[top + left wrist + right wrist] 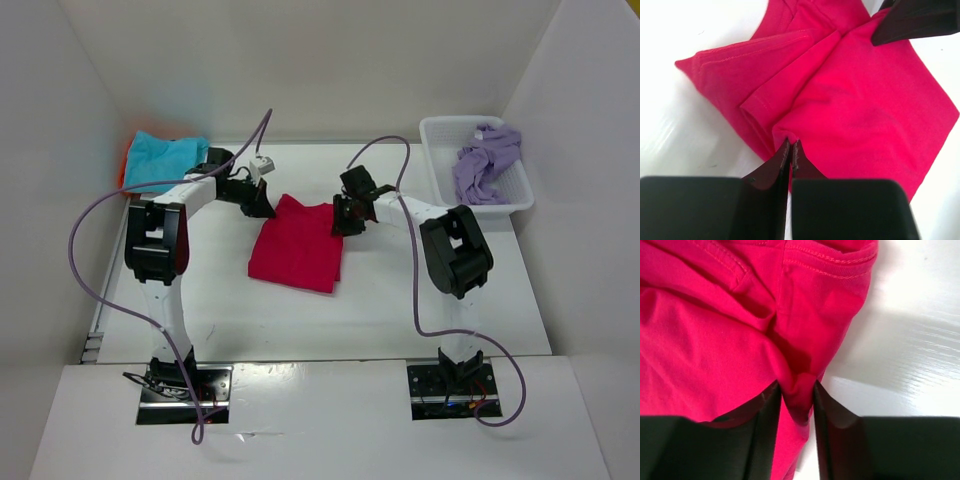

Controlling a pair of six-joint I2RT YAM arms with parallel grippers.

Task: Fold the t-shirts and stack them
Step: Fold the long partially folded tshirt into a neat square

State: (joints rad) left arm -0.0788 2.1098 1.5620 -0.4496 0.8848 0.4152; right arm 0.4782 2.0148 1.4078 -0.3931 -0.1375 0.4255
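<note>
1. Currently four shirts are in view from the top camera, one of each colour.
2. One magenta-red shirt [295, 245] lies mid-table, partly folded into a rough square, between the two arms.
3. One turquoise shirt [165, 160] sits folded at the far left corner of the table [400, 310]. One orange shirt [127, 168] lies under it, with only a sliver showing at the left edge.
4. One lavender shirt [487, 160] is bunched inside the single white mesh basket [440, 135] at the far right. Part of it is draped toward the basket's far rim.
5. Two arms, two pincers, and both are at the far edge of the magenta-red shirt.
6. Left gripper [264, 204] is at the shirt's far left corner. In the left wrist view its tips [791, 147] are pressed together with no visible gap. The red cloth puckers into them, so a thin pinch of the shirt's edge is nipped.
7. Right gripper [341, 222] is at the shirt's far right corner. In the right wrist view its fingers [796, 390] stand a little apart. A bunched fold of red cloth fills the gap and touches both inner faces, but it is not clamped.
8. One dark finger of the right gripper [920, 22] shows at the top right of the left wrist view, resting at the shirt's edge.
9. Two purple cables [85, 255], one looping off each arm.
</note>
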